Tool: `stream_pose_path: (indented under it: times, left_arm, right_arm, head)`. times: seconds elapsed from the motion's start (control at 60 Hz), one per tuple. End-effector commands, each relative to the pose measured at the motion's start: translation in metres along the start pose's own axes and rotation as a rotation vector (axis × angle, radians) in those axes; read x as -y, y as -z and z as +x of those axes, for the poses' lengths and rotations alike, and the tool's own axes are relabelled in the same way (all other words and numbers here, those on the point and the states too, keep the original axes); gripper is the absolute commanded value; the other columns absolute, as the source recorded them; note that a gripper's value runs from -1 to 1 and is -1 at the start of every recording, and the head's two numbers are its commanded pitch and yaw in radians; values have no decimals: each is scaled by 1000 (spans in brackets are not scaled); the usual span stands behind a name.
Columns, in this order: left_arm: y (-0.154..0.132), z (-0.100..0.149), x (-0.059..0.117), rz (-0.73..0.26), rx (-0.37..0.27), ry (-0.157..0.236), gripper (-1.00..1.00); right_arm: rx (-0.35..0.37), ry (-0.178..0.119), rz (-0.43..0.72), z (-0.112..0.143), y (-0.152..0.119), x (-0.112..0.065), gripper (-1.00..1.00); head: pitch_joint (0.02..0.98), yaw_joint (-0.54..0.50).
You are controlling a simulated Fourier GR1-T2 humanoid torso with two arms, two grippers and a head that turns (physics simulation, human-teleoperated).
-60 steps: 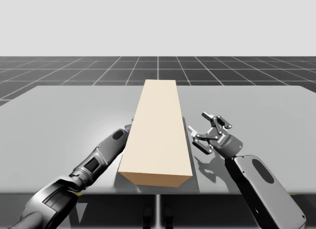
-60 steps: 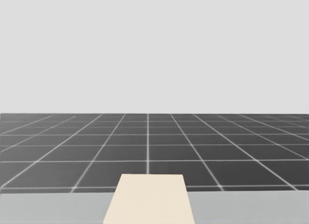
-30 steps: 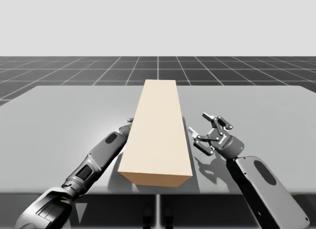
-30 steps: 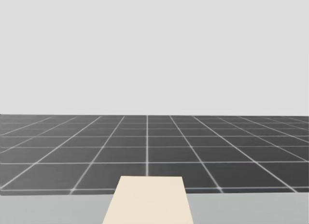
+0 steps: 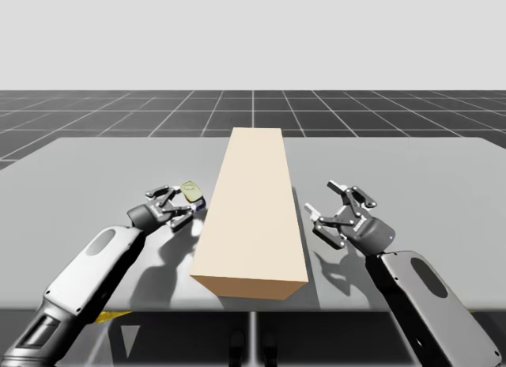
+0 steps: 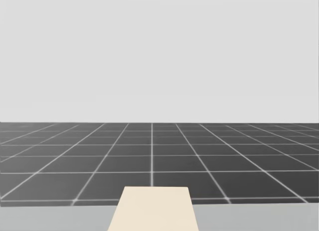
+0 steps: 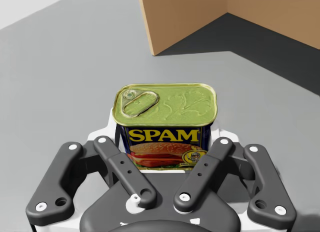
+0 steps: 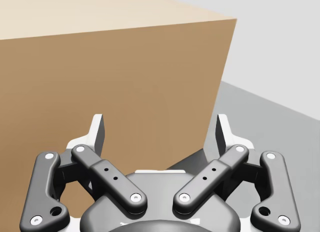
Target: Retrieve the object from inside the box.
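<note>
A long tan box lies on the grey table, running away from me; its far end also shows in the head view. My left gripper hovers just left of the box, shut on a small rectangular can with a yellow-green lid and blue sides. In the left wrist view the can sits between the white fingers, with the box corner ahead. My right gripper stands open to the right of the box. Its wrist view faces the box's brown side beyond its spread gripper.
The table's front edge runs just below the box's near end. Bare grey tabletop spreads to the far left and far right of the box. A dark tiled floor lies beyond the table.
My left arm has drawn back from the box's left side and swung left, and its gripper now shows holding the can. My right gripper edged slightly right. My head has tilted up a little.
</note>
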Motion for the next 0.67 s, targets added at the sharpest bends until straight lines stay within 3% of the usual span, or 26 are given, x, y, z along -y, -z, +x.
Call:
stream_pose_path:
  times: [0.017,0.217,0.517,0.583,0.6,0.65,0.667]
  left_arm:
    - [-8,53,-26,-41,89,83,1000]
    - [-18,96,-50,21,131,122,1000]
    - [-25,169,-68,97,222,190,1000]
    - [-25,187,-67,107,248,203,1000]
    - [-24,194,-65,117,256,217,1000]
    - [-23,205,-63,129,269,243,1000]
    - [-23,210,-62,131,275,252,1000]
  right_arm:
    - [2,-10,-14,1,0,3,-1000]
    - [-26,-44,-15,5,-2,4,-1000]
    - [-22,-91,-86,10,1,8,-1000]
    - [-12,-67,-98,11,4,13,-1000]
    - [4,-35,-108,11,6,17,-1000]
    - [23,21,-167,11,11,25,-1000]
    - [34,27,-182,11,11,28,-1000]
  head:
    - [90,-32]
    - [85,-32]
    - [84,-34]
    - [83,-33]
    - [83,-32]
    - [83,-32]
    - [83,-31]
